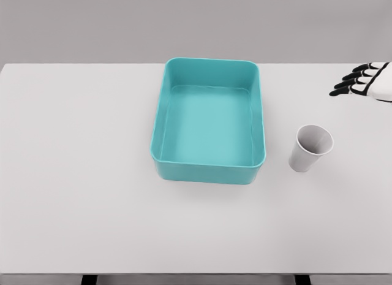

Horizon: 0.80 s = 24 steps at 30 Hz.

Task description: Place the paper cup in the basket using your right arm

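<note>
While upright, cup (312, 148) below hand (362, 80)

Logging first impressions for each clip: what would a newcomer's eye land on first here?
The teal basket in the middle of the white table, open and with nothing in it. Next, the white paper cup standing upright just to its right, apart from it. Last, the right hand at the right edge, its dark fingers spread, holding nothing.

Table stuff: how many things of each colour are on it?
Teal: 1, the basket
White: 1, the paper cup
Total: 2
The right hand, white with black fingers, hangs over the table's far right edge, holding nothing.
</note>
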Available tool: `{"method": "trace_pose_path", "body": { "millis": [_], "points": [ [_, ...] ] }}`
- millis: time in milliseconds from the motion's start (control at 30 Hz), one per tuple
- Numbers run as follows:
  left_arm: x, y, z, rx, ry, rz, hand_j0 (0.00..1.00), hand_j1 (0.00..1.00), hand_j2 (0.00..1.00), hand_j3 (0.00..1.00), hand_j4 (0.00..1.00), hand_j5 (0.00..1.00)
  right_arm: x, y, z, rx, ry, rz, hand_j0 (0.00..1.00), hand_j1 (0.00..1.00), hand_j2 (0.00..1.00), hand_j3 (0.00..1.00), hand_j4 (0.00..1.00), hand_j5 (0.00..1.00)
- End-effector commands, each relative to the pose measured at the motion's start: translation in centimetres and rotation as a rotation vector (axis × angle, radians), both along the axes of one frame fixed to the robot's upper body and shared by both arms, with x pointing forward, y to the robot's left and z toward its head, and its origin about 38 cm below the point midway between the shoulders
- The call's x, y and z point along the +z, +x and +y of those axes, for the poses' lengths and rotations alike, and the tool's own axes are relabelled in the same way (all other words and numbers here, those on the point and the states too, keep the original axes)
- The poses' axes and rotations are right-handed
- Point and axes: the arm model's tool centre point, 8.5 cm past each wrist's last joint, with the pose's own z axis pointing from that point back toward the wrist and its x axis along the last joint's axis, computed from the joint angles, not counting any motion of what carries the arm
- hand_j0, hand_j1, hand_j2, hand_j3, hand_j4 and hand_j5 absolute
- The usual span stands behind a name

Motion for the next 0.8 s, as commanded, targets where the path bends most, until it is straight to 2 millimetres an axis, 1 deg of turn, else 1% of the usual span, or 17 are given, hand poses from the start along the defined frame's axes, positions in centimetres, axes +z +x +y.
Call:
{"method": "trace_pose_path", "body": {
  "millis": [0, 67, 100, 133, 167, 267, 367, 433, 533, 567, 600, 633, 700, 733, 767],
  "points": [
    [0.0, 0.0, 0.0, 0.000, 0.000, 0.001, 1.00, 1.00, 1.00, 1.00, 1.00, 1.00, -0.7, 0.8, 1.2, -0.009, 0.056, 0.007, 1.00, 1.00, 1.00, 1.00, 1.00, 1.00],
    [0.0, 0.0, 0.0, 0.000, 0.000, 0.001, 1.00, 1.00, 1.00, 1.00, 1.00, 1.00, -1.3, 1.3, 2.3, 0.015, 0.082, 0.009, 1.00, 1.00, 1.00, 1.00, 1.00, 1.00],
    [0.0, 0.0, 0.0, 0.000, 0.000, 0.001, 1.00, 1.00, 1.00, 1.00, 1.00, 1.00, -1.8, 1.9, 2.3, 0.007, 0.097, 0.012, 1.00, 1.00, 1.00, 1.00, 1.00, 1.00],
    [0.0, 0.0, 0.0, 0.000, 0.000, 0.001, 1.00, 1.00, 1.00, 1.00, 1.00, 1.00, -2.6, 2.4, 1.9, -0.012, 0.090, 0.022, 1.00, 1.00, 1.00, 1.00, 1.00, 1.00],
    [0.0, 0.0, 0.0, 0.000, 0.000, -0.001, 1.00, 1.00, 1.00, 1.00, 1.00, 1.00, -3.0, 2.6, 2.1, -0.012, 0.095, 0.026, 1.00, 1.00, 1.00, 1.00, 1.00, 1.00],
    [0.0, 0.0, 0.0, 0.000, 0.000, 0.001, 1.00, 1.00, 1.00, 1.00, 1.00, 1.00, -3.4, 2.9, 2.9, 0.004, 0.109, 0.026, 1.00, 1.00, 1.00, 1.00, 1.00, 1.00],
    [0.0, 0.0, 0.0, 0.000, 0.000, 0.001, 1.00, 1.00, 1.00, 1.00, 1.00, 1.00, -4.2, 3.4, 4.1, 0.025, 0.093, 0.012, 1.00, 1.00, 1.00, 1.00, 1.00, 1.00],
    [0.0, 0.0, 0.0, 0.000, 0.000, 0.001, 1.00, 1.00, 1.00, 1.00, 1.00, 1.00, -4.0, 3.2, 4.2, 0.039, 0.086, 0.006, 1.00, 1.00, 1.00, 1.00, 1.00, 1.00],
    [0.0, 0.0, 0.0, 0.000, 0.000, 0.001, 1.00, 1.00, 1.00, 1.00, 1.00, 1.00, -4.2, 3.0, 4.3, 0.047, 0.080, 0.014, 1.00, 1.00, 1.00, 1.00, 1.00, 1.00],
    [0.0, 0.0, 0.0, 0.000, 0.000, 0.001, 1.00, 1.00, 1.00, 1.00, 1.00, 1.00, -4.5, 2.8, 4.6, 0.058, 0.074, 0.019, 1.00, 1.00, 1.00, 1.00, 1.00, 1.00],
    [0.0, 0.0, 0.0, 0.000, 0.000, -0.001, 1.00, 1.00, 1.00, 1.00, 1.00, 1.00, -4.8, 2.3, 5.4, 0.084, 0.069, 0.029, 1.00, 1.00, 1.00, 1.00, 1.00, 1.00],
    [0.0, 0.0, 0.0, 0.000, 0.000, 0.001, 1.00, 1.00, 1.00, 1.00, 1.00, 1.00, -4.7, 2.2, 5.6, 0.091, 0.067, 0.026, 1.00, 1.00, 1.00, 1.00, 1.00, 1.00],
    [0.0, 0.0, 0.0, 0.000, 0.000, -0.001, 1.00, 1.00, 1.00, 1.00, 1.00, 1.00, -4.7, 1.9, 4.6, 0.071, 0.046, 0.033, 1.00, 1.00, 1.00, 1.00, 1.00, 1.00],
    [0.0, 0.0, 0.0, 0.000, 0.000, -0.001, 1.00, 1.00, 1.00, 1.00, 1.00, 1.00, -4.6, 1.9, 4.4, 0.069, 0.043, 0.034, 1.00, 1.00, 1.00, 1.00, 1.00, 1.00],
    [0.0, 0.0, 0.0, 0.000, 0.000, 0.001, 1.00, 1.00, 1.00, 1.00, 1.00, 1.00, -5.0, 1.7, 4.3, 0.068, 0.039, 0.044, 1.00, 1.00, 1.00, 1.00, 1.00, 1.00]
  ]
}}
